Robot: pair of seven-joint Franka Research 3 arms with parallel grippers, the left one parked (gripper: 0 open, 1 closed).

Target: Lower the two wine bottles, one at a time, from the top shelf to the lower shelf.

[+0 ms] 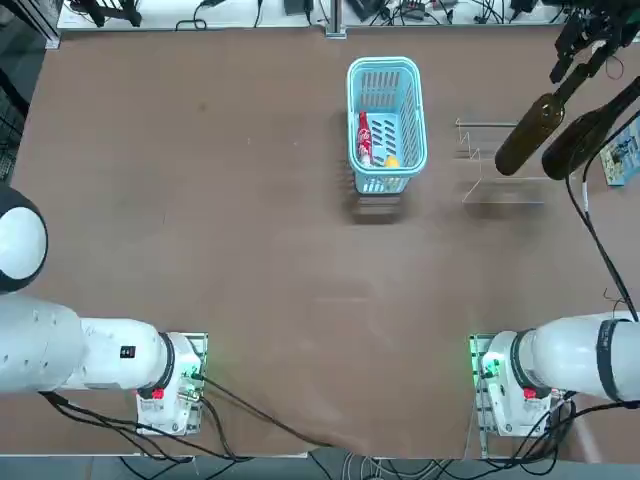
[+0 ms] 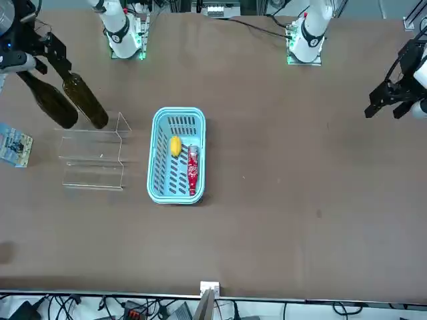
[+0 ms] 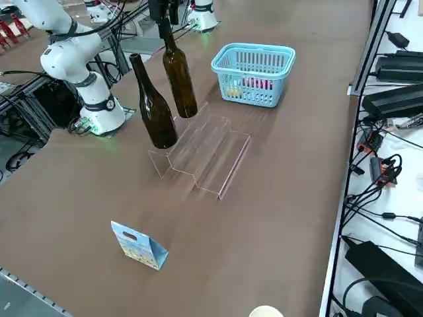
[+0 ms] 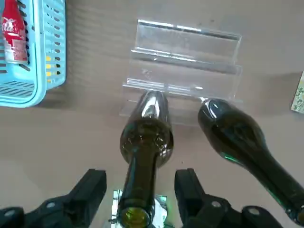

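A: Seeing right gripper [image 4: 140, 176] closed?
B: Negative, seeing fingers apart, with a gap each side of the basket-side dark olive-brown wine bottle [image 3: 180, 78]'s neck.
A: Standing where?
B: Standing on top shelf [image 3: 190, 144], upper right in top view, upper left in side view; running upright, neck between fingers.
A: Leaving other wine bottle [image 3: 157, 117] outside?
B: Yes, standing just beside, farther from basket [image 3: 254, 74]. Probably needing to centre on neck, then close.
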